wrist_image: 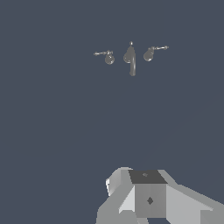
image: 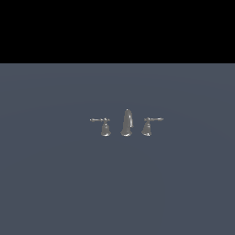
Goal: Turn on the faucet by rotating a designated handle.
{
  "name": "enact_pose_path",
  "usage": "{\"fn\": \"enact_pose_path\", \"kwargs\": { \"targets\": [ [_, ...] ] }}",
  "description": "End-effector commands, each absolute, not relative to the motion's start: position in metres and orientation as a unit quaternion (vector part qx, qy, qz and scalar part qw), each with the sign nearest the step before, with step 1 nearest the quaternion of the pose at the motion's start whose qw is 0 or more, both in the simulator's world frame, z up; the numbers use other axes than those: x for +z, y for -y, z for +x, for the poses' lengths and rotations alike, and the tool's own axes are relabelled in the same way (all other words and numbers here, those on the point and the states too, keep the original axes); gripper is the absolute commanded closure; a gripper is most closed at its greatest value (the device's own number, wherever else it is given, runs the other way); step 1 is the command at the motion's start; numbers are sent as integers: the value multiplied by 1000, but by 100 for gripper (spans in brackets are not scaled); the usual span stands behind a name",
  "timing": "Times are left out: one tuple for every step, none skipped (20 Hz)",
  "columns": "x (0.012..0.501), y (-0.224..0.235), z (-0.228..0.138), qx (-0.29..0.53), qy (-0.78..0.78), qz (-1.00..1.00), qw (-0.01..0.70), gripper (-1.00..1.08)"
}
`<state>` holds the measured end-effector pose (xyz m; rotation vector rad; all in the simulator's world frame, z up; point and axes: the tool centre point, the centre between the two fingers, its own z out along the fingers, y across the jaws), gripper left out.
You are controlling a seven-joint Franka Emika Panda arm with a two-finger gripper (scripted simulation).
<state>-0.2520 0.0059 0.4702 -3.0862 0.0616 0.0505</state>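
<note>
While peering down through the wrist view, seeing only the grey blocky gripper [wrist_image: 151,199] body at the frame's edge, fingertips out of sight, so impossible to tell whether the jaws are parted or closed. Gripping nothing visible. Hanging well apart from the faucet [wrist_image: 131,57], with a wide stretch of bare blue-grey floor [wrist_image: 65,131] lying between.

Moving outward: sitting small and metallic, three separate pieces in a row. Standing in the middle, the curved spout [image: 127,123], taller than its neighbours. Flanking it on the exterior view's left, the handle [image: 105,127], bell-shaped base planted upright, thin lever [image: 97,120] sticking out level toward that same left side. Mirroring it on the exterior view's right, the twin handle [image: 147,127], lever pointing the opposite way. Keeping small gaps between all three, none touching.

Showing no arm at all in the exterior view, just the faucet set on the flat floor under a black band [image: 117,31] across the top.
</note>
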Motion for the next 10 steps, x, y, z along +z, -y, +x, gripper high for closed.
{"fn": "enact_pose_path", "kwargs": {
  "targets": [
    [470, -6, -252, 16, -20, -999, 27, 108],
    [470, -6, -252, 16, -20, -999, 27, 108],
    [470, -6, -252, 16, -21, -999, 27, 108],
    [469, -7, -252, 16, -22, -999, 27, 108],
    [468, -8, -251, 16, -24, -999, 27, 108],
    [467, -9, -251, 16, -27, -999, 27, 108],
    [465, -10, -250, 16, -30, -999, 27, 108],
    [464, -11, -249, 16, -33, -999, 27, 108],
    [461, -13, -248, 16, -37, -999, 27, 108],
    [459, -15, -247, 16, -42, -999, 27, 108]
  ]
}}
